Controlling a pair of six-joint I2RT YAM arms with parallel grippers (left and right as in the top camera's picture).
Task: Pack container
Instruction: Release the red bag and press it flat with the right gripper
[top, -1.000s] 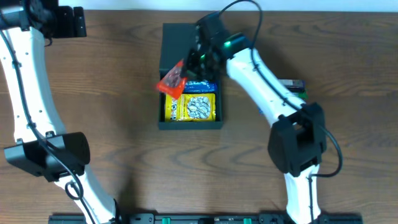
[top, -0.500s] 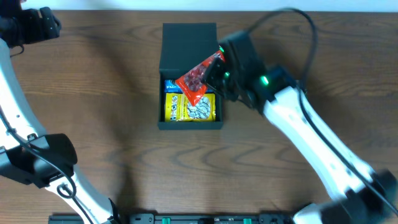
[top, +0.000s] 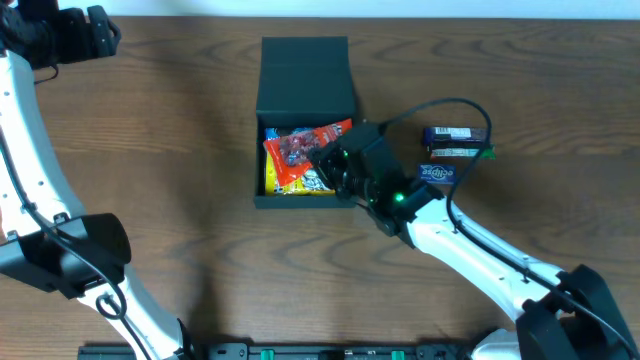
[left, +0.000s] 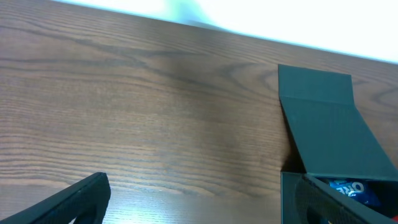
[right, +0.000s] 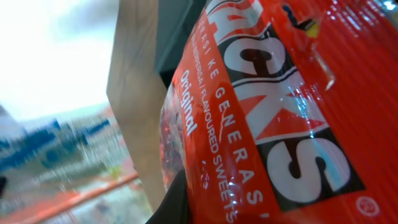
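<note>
The black container (top: 262, 112) stands open at the table's middle, its flap lid (top: 305, 72) folded back. Inside lie a yellow packet (top: 277, 180) and a blue one. My right gripper (top: 335, 163) is at the box's right front edge, shut on a red snack packet (top: 298, 150) that is held above the other packets. The red packet fills the right wrist view (right: 280, 112). My left gripper (top: 78, 33) is far off at the back left, open and empty. In the left wrist view (left: 199, 211) it looks across bare table at the container (left: 329, 124).
Three blue snack packets lie on the table right of the container: one at the back (top: 455, 134), one with a green end (top: 458, 152), one nearer my right arm (top: 438, 172).
My right arm swung from the box's back to its right front. The red packet went from the left rim, over the box, and is still held above the packets inside. The left gripper shifted slightly.
</note>
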